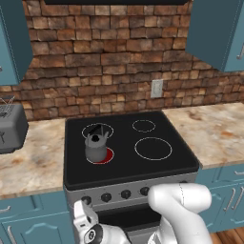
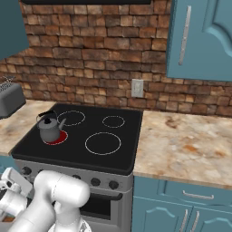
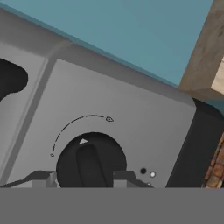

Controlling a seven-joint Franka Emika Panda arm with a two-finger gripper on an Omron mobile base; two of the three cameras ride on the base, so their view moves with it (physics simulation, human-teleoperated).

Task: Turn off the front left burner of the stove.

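The stove (image 1: 157, 167) has a black glass top. Its front left burner (image 1: 108, 156) glows red under a small grey kettle (image 1: 96, 147), also seen from the right with the kettle (image 2: 49, 128) on the red burner (image 2: 59, 137). A row of black knobs runs along the steel front. My gripper (image 1: 82, 209) is low, just in front of the leftmost knob (image 1: 86, 200). In the hand view this knob (image 3: 91, 162) is close, its white pointer partway along the dial arc. My gripper (image 3: 85, 179) is open, one fingertip (image 3: 43, 178) on each side of the knob's ridge, with gaps.
A toaster (image 1: 10, 126) stands on the left counter. Teal cabinet doors (image 1: 33, 224) flank the stove below, and the oven handle sits under the knobs. The other three rings are unlit. A wall outlet (image 1: 156, 88) is on the brick wall.
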